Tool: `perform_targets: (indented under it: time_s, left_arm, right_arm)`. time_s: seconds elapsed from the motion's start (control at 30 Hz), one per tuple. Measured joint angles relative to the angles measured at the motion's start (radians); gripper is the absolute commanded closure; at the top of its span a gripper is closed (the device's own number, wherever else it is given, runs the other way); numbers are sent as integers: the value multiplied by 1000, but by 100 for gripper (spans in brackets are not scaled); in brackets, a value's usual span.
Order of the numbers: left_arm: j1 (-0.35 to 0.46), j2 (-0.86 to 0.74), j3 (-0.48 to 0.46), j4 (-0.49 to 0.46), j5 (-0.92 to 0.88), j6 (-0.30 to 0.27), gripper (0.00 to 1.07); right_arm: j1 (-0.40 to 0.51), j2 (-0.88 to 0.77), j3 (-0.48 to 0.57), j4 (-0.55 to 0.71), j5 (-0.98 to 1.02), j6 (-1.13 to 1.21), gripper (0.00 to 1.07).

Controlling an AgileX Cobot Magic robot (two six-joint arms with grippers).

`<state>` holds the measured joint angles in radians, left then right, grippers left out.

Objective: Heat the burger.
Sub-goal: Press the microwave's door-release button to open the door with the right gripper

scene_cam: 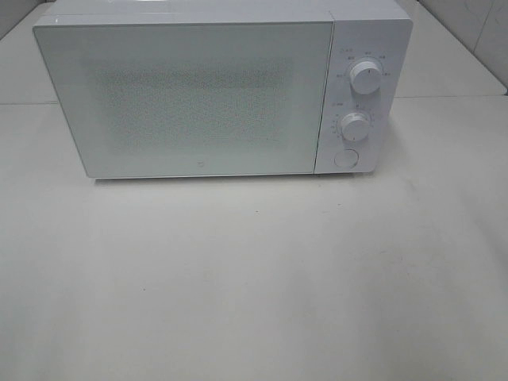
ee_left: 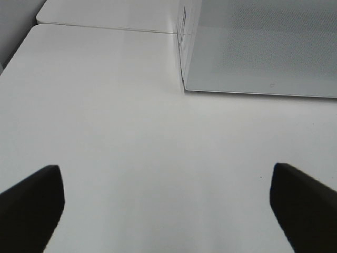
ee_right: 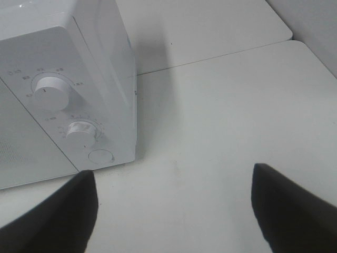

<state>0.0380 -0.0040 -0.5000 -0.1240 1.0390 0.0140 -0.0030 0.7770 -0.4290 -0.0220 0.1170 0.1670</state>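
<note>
Plainly, at the left claw: spread wide, gripping nothing, with only bare white table between its two dark fingers. Likewise at the right claw: parted broadly and empty.

Both held above the table, clear of its surface, tilted down and forward toward the microwave. Left one off the microwave's left front corner, well short of the door. Right one off the right front corner, facing the control panel.

Only from the left wrist: the microwave's left side wall with a small label, plus a seam between two table tops behind. Only from the right wrist: the right side wall and the grey shadow beside it.

Only from the high camera: the whole front at once, with the door shut and its window pale and dotted. On the panel to the right, upper knob, lower knob, then a round button beneath.

Neither claw nor arm inside that high view, so no telling the bend of the arms; pose read from the wrist views alone.

As for the burger: in none of the three views, with nothing discernible through the window. Cannot tell where.
</note>
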Motion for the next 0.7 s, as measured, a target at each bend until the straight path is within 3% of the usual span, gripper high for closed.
perform_targets:
  time_s: [0.23,0.33,0.4,0.43,0.5,0.53,0.57,0.63,0.67,0.7]
  left_arm:
    - [0,0,0,0,0,0,8]
    - [0,0,0,0,0,0,8]
    - [0,0,0,0,0,0,8]
    - [0,0,0,0,0,0,8]
    - [0,0,0,0,0,0,8]
    - [0,0,0,0,0,0,8]
    - [0,0,0,0,0,0,8]
    - [0,0,0,0,0,0,8]
    - [0,0,0,0,0,0,8]
    - [0,0,0,0,0,0,8]
  right_arm:
    - [0,82,78,-11,-255,90,33]
    - [0,128,109,-44,-373,158,38]
    - [0,188,128,-84,-444,246,48]
    - [0,188,128,-84,-444,246,48]
    - [0,251,131,-138,-477,339,63]
    - [0,251,131,-138,-477,339,63]
    - [0,292,131,-176,-500,408,74]
    - [0,337,131,-215,-526,492,79]
    - [0,359,131,-235,-542,536,92]
    - [0,359,131,-235,-542,536,92]
